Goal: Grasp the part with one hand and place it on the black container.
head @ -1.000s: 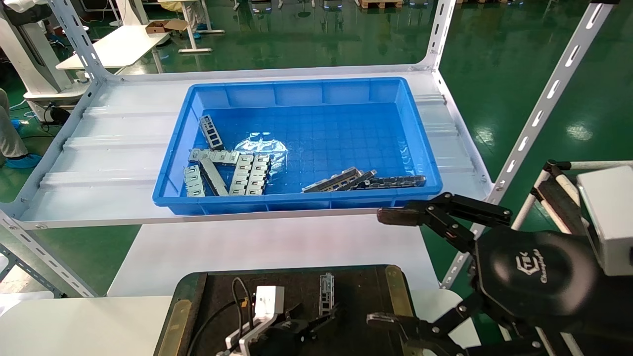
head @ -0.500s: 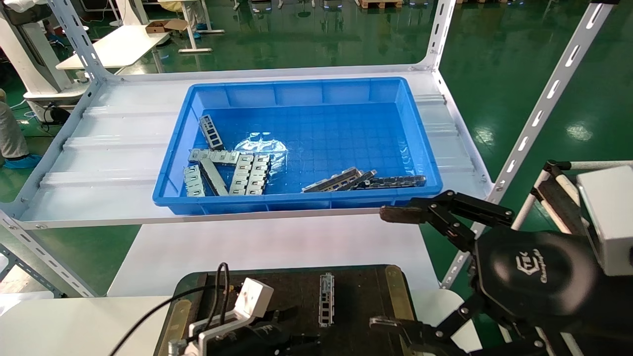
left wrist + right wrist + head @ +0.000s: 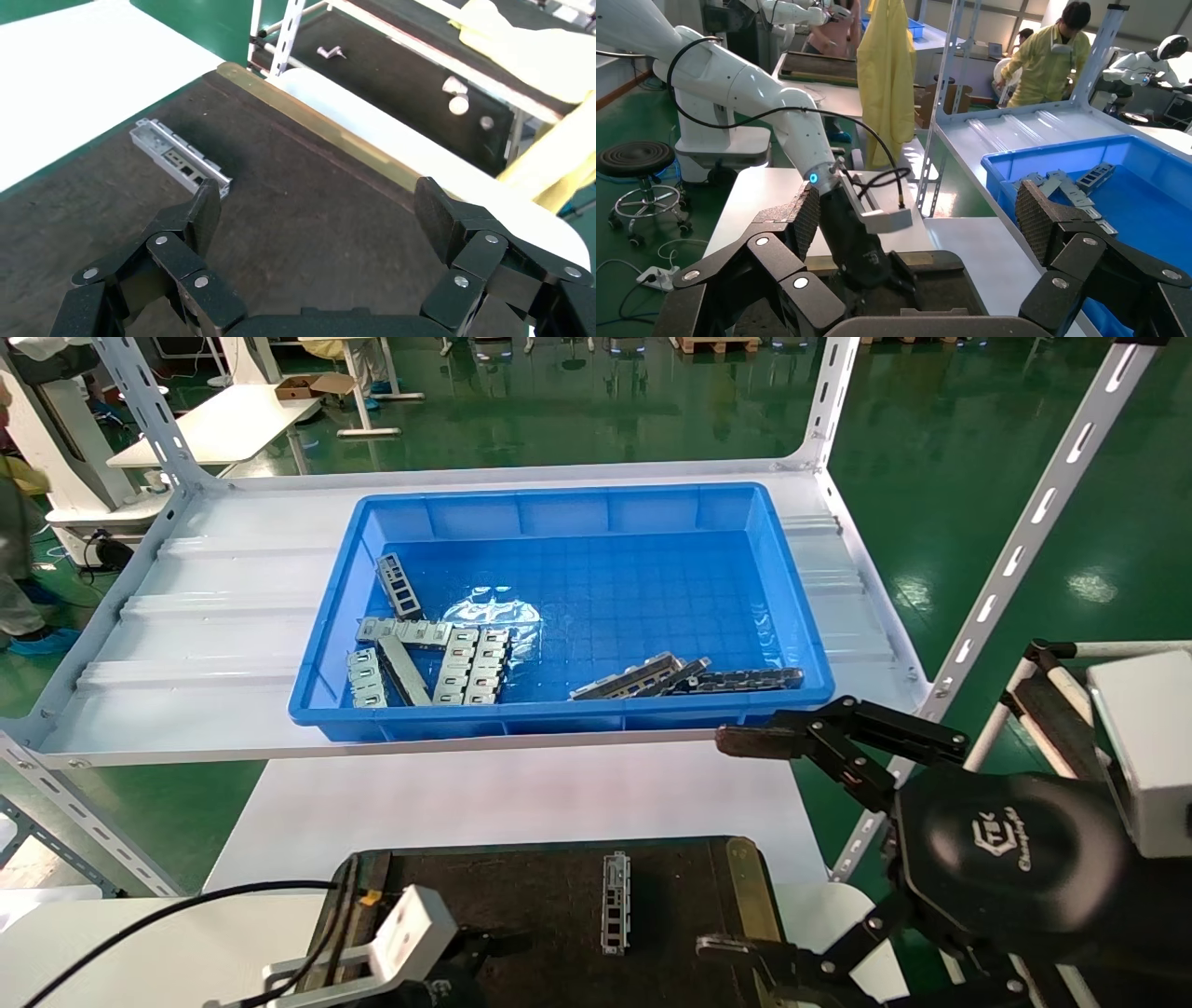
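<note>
The part (image 3: 616,903), a silver-grey channel strip with cutouts, lies free on the black container (image 3: 670,896), right of its middle. It also shows in the left wrist view (image 3: 179,156), lying on the container (image 3: 302,175). My left gripper (image 3: 498,947) is raised well above the container's near left, open and empty (image 3: 316,203), with the part just beyond one fingertip. My right gripper (image 3: 736,845) hangs open and empty off the container's right edge, and it also shows in the right wrist view (image 3: 919,217).
A blue bin (image 3: 559,719) on the white rack shelf (image 3: 214,635) holds several slotted plates (image 3: 466,663) and darker strips (image 3: 708,680). A slanted rack upright (image 3: 1015,551) stands by my right arm. A white tabletop (image 3: 512,803) lies between the rack and the container.
My left gripper has drawn back to the left and toward the picture's bottom edge, away from the part. The part stays put on the container. My right gripper has hardly moved.
</note>
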`<act>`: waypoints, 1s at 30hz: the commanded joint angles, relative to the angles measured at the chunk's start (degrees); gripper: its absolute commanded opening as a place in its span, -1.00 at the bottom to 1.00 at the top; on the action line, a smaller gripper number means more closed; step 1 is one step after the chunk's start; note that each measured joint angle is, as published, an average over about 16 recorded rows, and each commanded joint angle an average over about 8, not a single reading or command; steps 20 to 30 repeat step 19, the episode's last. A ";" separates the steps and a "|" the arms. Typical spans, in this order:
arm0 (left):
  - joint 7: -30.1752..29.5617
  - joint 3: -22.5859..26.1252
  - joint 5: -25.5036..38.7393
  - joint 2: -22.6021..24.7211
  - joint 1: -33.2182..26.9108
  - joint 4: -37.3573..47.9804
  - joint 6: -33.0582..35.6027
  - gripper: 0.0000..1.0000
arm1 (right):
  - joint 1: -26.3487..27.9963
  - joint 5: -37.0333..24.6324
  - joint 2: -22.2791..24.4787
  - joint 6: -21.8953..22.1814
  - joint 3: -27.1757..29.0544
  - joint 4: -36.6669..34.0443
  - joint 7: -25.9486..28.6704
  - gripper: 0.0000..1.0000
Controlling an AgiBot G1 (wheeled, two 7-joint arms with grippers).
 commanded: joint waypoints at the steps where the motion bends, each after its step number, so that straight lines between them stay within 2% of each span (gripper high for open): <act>1: 3.48 -1.42 -1.34 -0.78 0.64 1.09 2.55 1.00 | 0.00 0.00 0.00 0.00 0.00 0.00 0.00 1.00; 7: 8.14 -3.49 -3.35 -4.50 1.25 2.01 7.86 1.00 | 0.00 0.01 0.00 0.00 -0.01 0.00 0.00 1.00; 14: 10.37 -4.98 -5.11 -7.84 1.80 1.23 11.07 1.00 | 0.00 0.01 0.01 0.01 -0.02 0.00 -0.01 1.00; 30: 10.65 -5.34 -5.55 -8.61 1.81 0.41 11.67 1.00 | 0.00 0.01 0.01 0.01 -0.02 0.00 -0.01 1.00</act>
